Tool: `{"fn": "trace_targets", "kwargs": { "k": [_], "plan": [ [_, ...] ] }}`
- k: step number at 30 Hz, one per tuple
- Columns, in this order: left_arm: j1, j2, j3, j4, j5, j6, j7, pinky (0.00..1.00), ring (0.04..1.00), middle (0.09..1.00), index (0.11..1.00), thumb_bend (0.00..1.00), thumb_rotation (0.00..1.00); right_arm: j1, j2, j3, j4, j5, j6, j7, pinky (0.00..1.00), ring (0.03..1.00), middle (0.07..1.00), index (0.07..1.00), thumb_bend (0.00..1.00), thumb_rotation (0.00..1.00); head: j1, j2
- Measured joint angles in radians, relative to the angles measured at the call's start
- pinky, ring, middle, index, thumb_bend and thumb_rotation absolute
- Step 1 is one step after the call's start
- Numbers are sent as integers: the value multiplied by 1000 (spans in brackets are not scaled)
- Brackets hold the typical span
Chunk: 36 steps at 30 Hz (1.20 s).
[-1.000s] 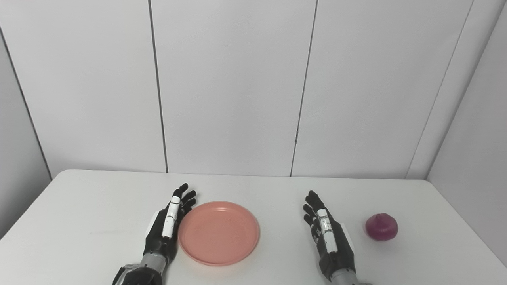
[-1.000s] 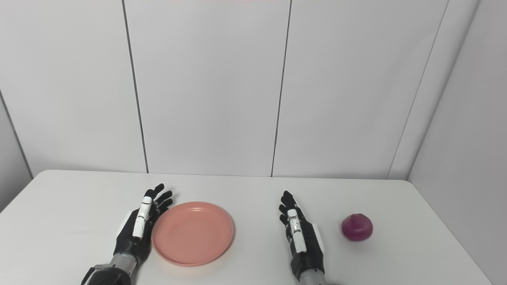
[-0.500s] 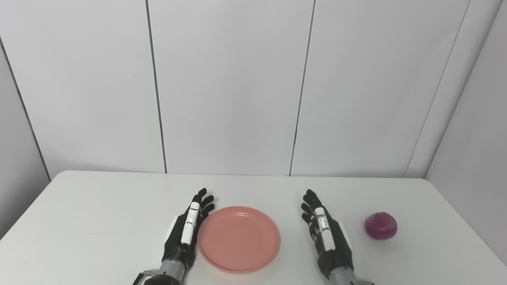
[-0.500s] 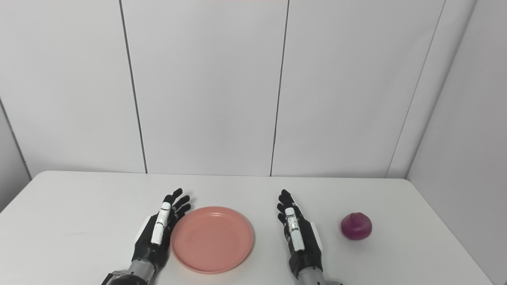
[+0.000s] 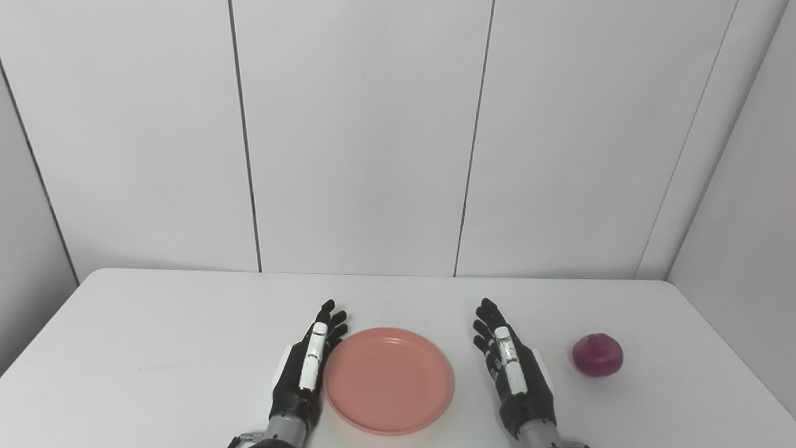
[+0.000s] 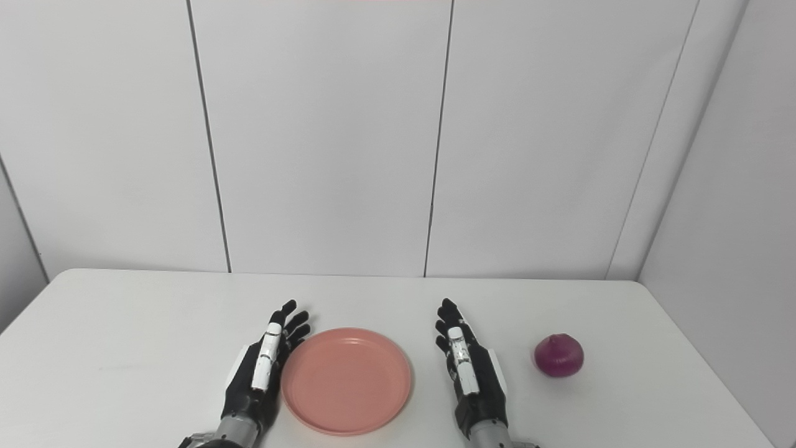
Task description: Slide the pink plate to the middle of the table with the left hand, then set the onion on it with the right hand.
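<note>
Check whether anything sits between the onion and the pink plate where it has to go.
Only the right hand itself lies between the onion and the pink plate, held open above the table. No other object is visible on that stretch, and the plate holds nothing.

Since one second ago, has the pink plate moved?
Yes. The pink plate has slid right, toward the unmoved onion, with the left hand against its left edge.

smooth matt pink plate (image 5: 388,379), glossy-skinned purple onion (image 5: 597,354), plain matt white table (image 5: 155,336).
</note>
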Motion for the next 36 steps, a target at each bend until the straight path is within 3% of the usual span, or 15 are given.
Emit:
{"fn": "trace_targets", "kwargs": {
  "k": [24, 36],
  "plan": [
    [8, -11, -8, -13, 10, 14, -1, 957, 925, 922, 935, 539, 1000, 0, 0, -2, 0, 4, 0, 6, 952, 937, 926, 925, 521, 848, -8, 3],
    [-16, 8, -4, 34, 19, -32, -1, 956, 938, 933, 935, 540, 1000, 0, -6, -12, -24, -1, 0, -2, 984, 959, 950, 941, 496, 887, -35, 5]
  ]
}}
